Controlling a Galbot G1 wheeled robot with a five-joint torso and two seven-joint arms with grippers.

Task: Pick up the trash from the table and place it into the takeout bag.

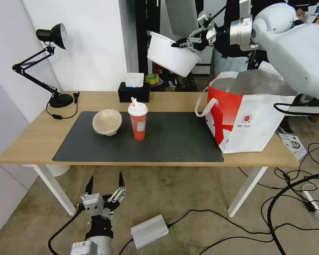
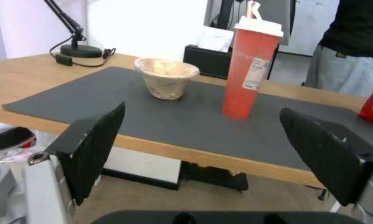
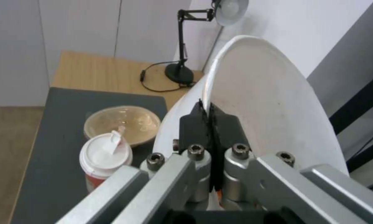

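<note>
My right gripper [image 1: 176, 44] is raised high above the table, shut on the rim of the white round bowl [image 1: 171, 54], which hangs tilted to the left of the takeout bag [image 1: 248, 113]. In the right wrist view the black fingers [image 3: 192, 124] pinch the bowl's rim [image 3: 253, 93]. The red drink cup [image 1: 138, 120] with its white lid stands upright on the dark grey mat [image 1: 173, 138]. The beige paper bowl [image 1: 107, 122] sits just left of it, tipped a little. My left gripper [image 1: 105, 186] hangs open just in front of the table's front edge, fingers [image 2: 97, 146] wide apart, facing the cup [image 2: 248, 68] and the beige bowl [image 2: 166, 77].
A black tissue box [image 1: 133, 92] stands at the back of the table [image 1: 32, 138], and a black desk lamp [image 1: 49, 60] at its far left. Cables and a silver box [image 1: 149, 231] lie on the floor. A person in dark clothes stands behind the bag.
</note>
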